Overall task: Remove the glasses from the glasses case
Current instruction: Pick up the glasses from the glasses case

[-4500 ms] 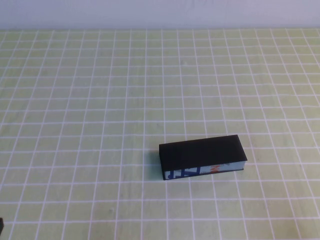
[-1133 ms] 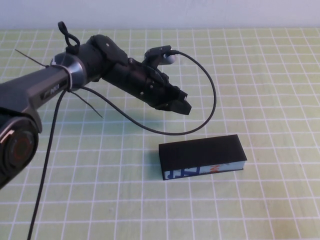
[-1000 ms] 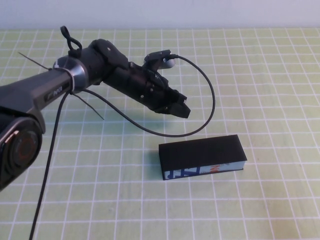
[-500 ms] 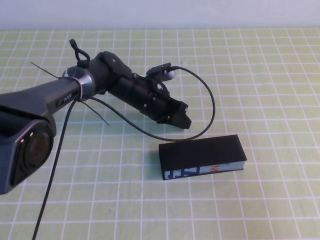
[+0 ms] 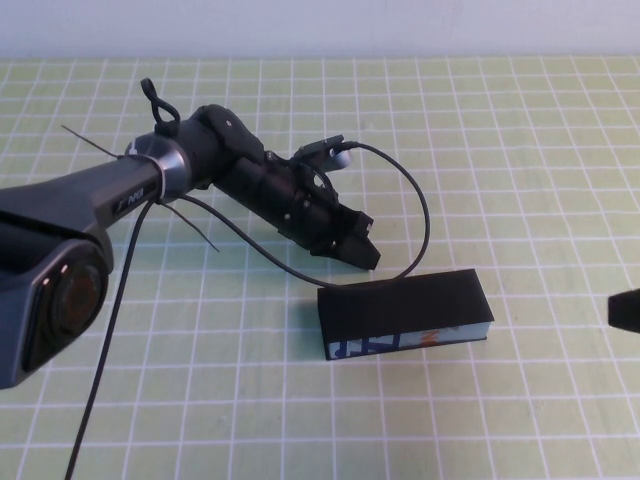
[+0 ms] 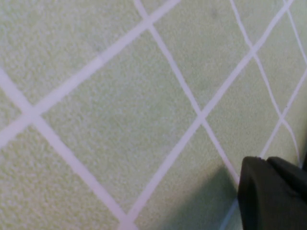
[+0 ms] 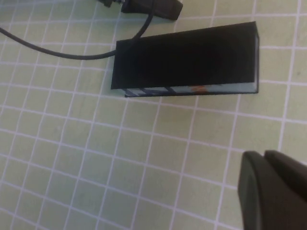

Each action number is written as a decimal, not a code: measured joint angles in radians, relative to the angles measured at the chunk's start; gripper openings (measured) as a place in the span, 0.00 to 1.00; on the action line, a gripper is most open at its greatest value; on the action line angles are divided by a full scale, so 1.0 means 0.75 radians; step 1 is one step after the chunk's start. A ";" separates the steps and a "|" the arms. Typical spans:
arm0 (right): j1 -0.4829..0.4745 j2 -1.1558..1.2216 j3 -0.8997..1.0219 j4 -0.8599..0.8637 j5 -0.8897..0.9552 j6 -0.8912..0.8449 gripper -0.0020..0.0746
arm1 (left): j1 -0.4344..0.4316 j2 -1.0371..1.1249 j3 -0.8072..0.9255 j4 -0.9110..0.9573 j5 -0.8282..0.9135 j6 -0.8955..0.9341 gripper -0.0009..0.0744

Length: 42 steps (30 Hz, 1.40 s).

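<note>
while the matte glasses case (image 5: 405, 312) lies shut, left pincer (image 5: 355, 252) nears, right pincer (image 5: 625, 310) closed

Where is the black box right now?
In the high view, the glasses case lies shut on the green checked table, right of centre. The left hand hovers just behind it; the right hand enters at the right edge.

A desk (image 5: 520, 140) under a pale green cloth ruled with a white grid fills the room's view. Toward twelve o'clock a plain white wall (image 5: 400, 25) borders it. Light falls even and soft.
</note>
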 joint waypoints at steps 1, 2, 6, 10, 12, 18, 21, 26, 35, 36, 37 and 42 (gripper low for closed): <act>0.029 0.066 -0.044 -0.004 0.002 -0.016 0.00 | 0.000 0.002 -0.002 0.000 0.003 -0.002 0.01; 0.069 0.129 -0.088 -0.016 0.002 -0.028 0.00 | 0.000 0.002 -0.002 -0.006 0.005 -0.002 0.01; 0.305 0.336 -0.261 -0.119 -0.001 -0.042 0.00 | 0.000 0.005 -0.002 -0.009 0.013 -0.002 0.01; 0.572 0.541 -0.429 -0.329 -0.055 -0.160 0.00 | 0.000 0.008 -0.002 -0.011 0.028 -0.002 0.01; 0.661 0.616 -0.481 -0.432 -0.080 -0.287 0.00 | 0.000 0.008 -0.002 -0.012 0.029 -0.002 0.01; 0.741 0.770 -0.515 -0.580 -0.125 -0.630 0.02 | 0.000 0.010 -0.008 -0.012 0.037 -0.002 0.01; 0.741 0.820 -0.516 -0.607 -0.151 -0.714 0.06 | 0.000 0.012 -0.009 -0.012 0.042 -0.002 0.01; 0.744 0.900 -0.522 -0.574 -0.232 -0.876 0.22 | 0.000 0.019 -0.011 -0.023 0.062 -0.002 0.01; 0.744 1.021 -0.524 -0.619 -0.402 -0.924 0.47 | 0.000 0.019 -0.011 -0.026 0.064 -0.002 0.01; 0.744 1.027 -0.524 -0.626 -0.415 -0.924 0.47 | 0.000 0.019 -0.011 -0.026 0.064 -0.002 0.01; 0.744 1.035 -0.524 -0.639 -0.420 -0.924 0.48 | 0.000 0.019 -0.011 -0.026 0.064 -0.002 0.01; 0.744 1.086 -0.524 -0.724 -0.435 -0.924 0.48 | 0.000 0.019 -0.011 -0.026 0.064 -0.002 0.01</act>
